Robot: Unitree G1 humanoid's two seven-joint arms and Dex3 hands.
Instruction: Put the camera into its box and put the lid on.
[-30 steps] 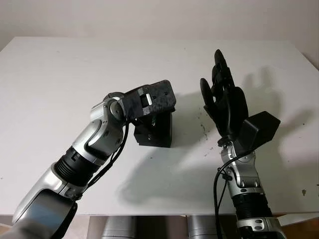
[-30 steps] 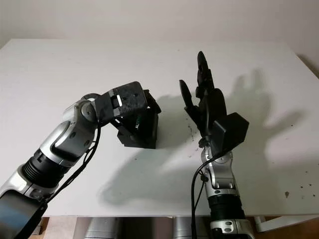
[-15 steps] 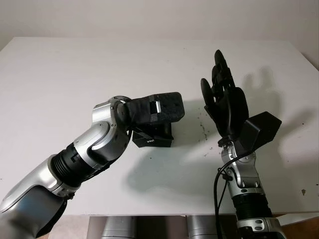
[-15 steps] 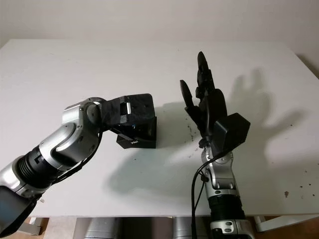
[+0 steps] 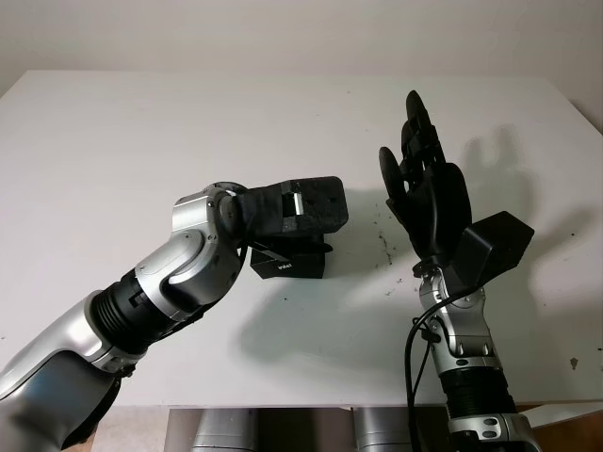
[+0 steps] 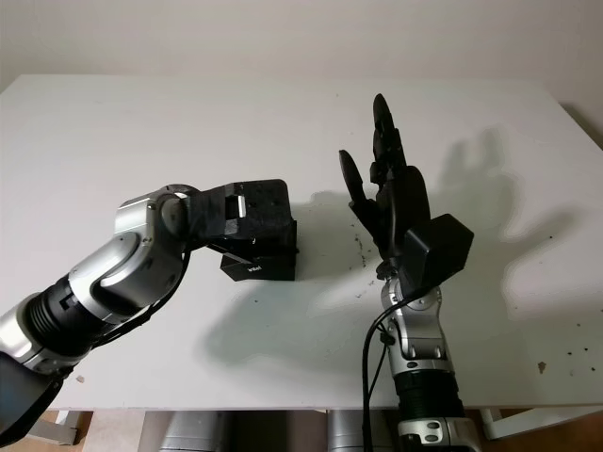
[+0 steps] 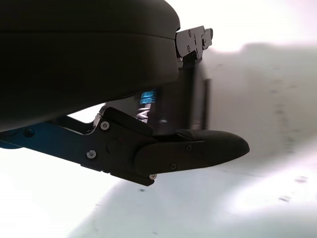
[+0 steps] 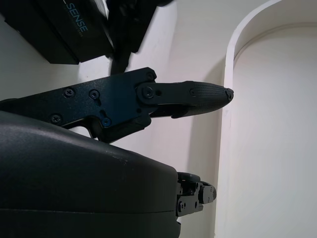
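Here the nearest things are the two arms coming up from the bottom edge. The right hand (image 5: 429,193) is raised above the right part of the white table (image 5: 113,141), its fingers (image 5: 415,127) pointing away from the robot; it is released and holds nothing, and it stands well apart from the box. Its shadow falls on the tabletop beyond it.

Further in, the left arm bends across toward the middle of the table, and the left hand (image 5: 300,209) lies over the top of the black box (image 5: 287,261). The box sits on the table near its centre, with small white lettering on the side that faces the robot. The hand's black shell covers the box's top, so the lid and the body cannot be told apart from the head cameras. From the left wrist camera, one finger (image 7: 198,148) reaches along the side of the box (image 7: 163,106), where a blue printed strip shows, and another finger passes on its other side. Whether the fingers actually press on the box or merely lie beside it cannot be told. The camera itself cannot be made out.

From the right wrist camera, the box (image 8: 64,34) appears past the right hand's outstretched finger (image 8: 193,96), with part of the blue lettering readable on its face.

Beyond both hands the tabletop runs back to the pale wall.
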